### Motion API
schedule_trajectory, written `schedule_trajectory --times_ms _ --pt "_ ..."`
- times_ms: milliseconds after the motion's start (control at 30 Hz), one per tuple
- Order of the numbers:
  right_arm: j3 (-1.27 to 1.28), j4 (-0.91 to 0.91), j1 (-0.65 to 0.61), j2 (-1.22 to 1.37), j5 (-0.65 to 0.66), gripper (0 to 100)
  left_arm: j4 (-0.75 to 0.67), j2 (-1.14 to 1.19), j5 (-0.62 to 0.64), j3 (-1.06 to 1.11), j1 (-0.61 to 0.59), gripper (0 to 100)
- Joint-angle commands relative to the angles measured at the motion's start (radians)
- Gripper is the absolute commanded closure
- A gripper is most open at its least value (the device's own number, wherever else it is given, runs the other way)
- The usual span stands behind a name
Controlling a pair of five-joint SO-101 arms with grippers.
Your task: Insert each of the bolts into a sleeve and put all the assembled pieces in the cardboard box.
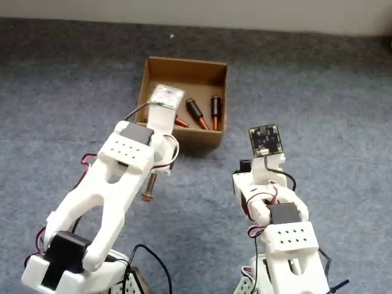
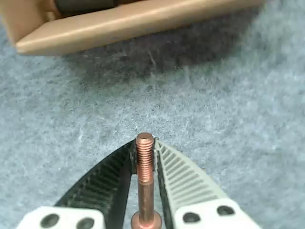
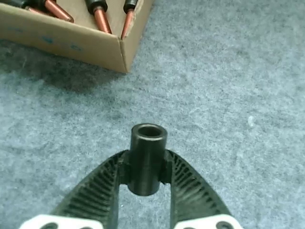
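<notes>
Bolt (image 2: pixel 145 181) clamped lengthwise in the left gripper (image 2: pixel 145 144), threaded tip just past the fingertips. Sleeve (image 3: pixel 148 164) pinched in the right gripper (image 3: pixel 146 155), bore open. Both hang over the carpet (image 1: pixel 331 92), well apart. Mating looks like the step in hand — next, tip and bore must line up. Beyond, the cardboard box (image 1: pixel 197 136) holds assembled pieces (image 1: pixel 195 110).

grey carpeted table surface (image 1: pixel 331 86), short felted pile, carries all items. open cardboard box (image 1: pixel 199 136) stands directly on it, flat on its base, just ahead of left gripper (image 2: pixel 144 145); ahead of right gripper (image 3: pixel 147 156) and off to its left. box shadow falls on carpet on gripper-facing side.
</notes>
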Motion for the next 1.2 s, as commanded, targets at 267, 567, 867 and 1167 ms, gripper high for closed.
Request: schedule_trajectory --times_ms 267,567,867,1167 --pt "-0.007 -0.022 0.010 -0.025 0.011 99.0 -0.002 -0.016 0.423 -0.033 -0.142 99" --pt "-0.007 -0.022 0.010 -0.025 0.012 99.0 -0.002 -0.010 0.914 0.079 -0.312 99" --pt "-0.007 -0.022 0.010 -0.025 0.014 99.0 -0.002 -0.016 0.965 0.102 -0.314 99" --pt "-0.007 -0.022 0.012 -0.025 0.014 99.0 0.006 -0.016 0.965 0.108 -0.312 70"
